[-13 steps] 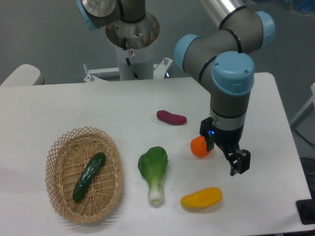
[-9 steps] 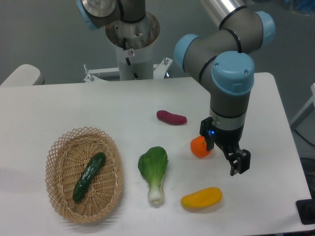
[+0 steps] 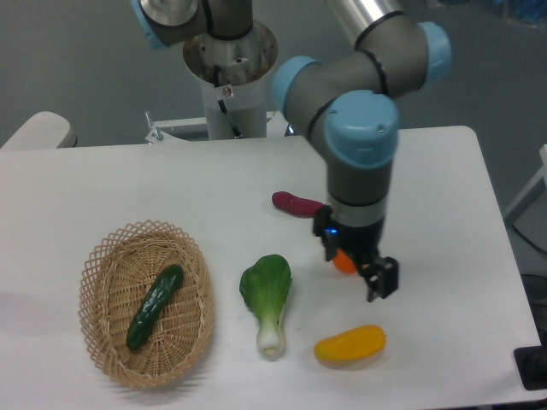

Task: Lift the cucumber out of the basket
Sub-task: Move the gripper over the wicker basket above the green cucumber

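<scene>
White table point(image 3: 128, 184) carries: bok choy point(image 3: 267, 295) at centre; yellow-orange oblong fruit point(image 3: 349, 343) near front edge; purple-red sweet potato point(image 3: 293, 203); small orange fruit point(image 3: 344, 262), partly hidden

The basket point(image 3: 102, 342) sits at the table's point(image 3: 128, 188) left front, with the cucumber point(image 3: 155, 306) lying diagonally inside it. The bok choy point(image 3: 267, 299) lies right of the basket. The oblong fruit point(image 3: 349, 344) lies right of the bok choy, below the gripper point(image 3: 376, 278). The sweet potato point(image 3: 293, 203) lies behind.

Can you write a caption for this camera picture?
Robot claw hangs far right of the cucumber lying in its basket.
</scene>
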